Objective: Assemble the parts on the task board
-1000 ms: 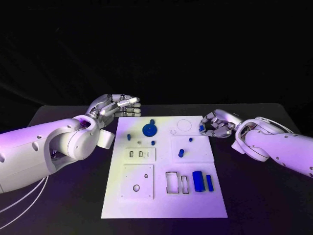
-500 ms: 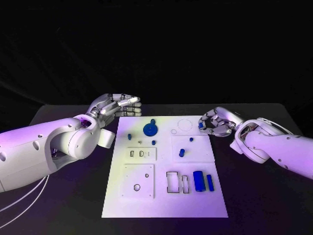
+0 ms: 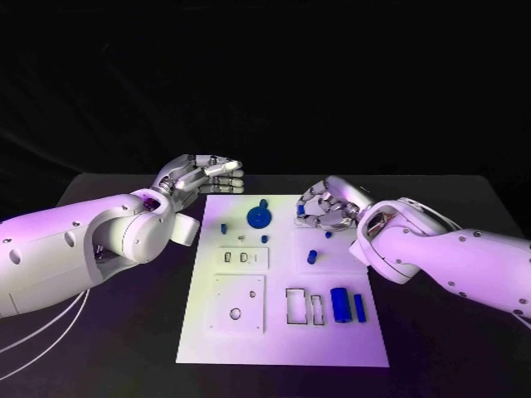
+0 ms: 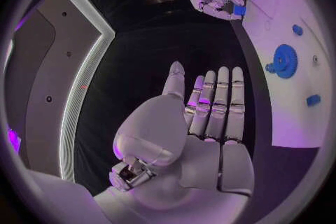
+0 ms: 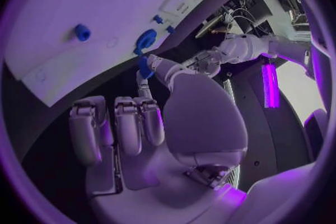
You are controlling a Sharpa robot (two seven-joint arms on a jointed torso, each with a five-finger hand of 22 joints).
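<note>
On the near end of the white task board [image 3: 284,332] stand two upright blue blocks, a thick one [image 3: 340,304] and a thin one [image 3: 359,308], just beside two empty rectangular slots. Farther up lies one short blue cylinder [image 3: 312,257], then three small blue pegs — one at the left [image 3: 224,227], one nearer the middle [image 3: 265,239], one at the right — and one blue gear [image 3: 260,217] by the far edge. The right hand [image 3: 323,207] hovers over the board's far right part, pinching a small blue part [image 3: 300,210] between thumb and a finger, the other fingers curled. The left hand [image 3: 202,176] sits off the board's far left corner — fingers straight and together, holding nothing.
</note>
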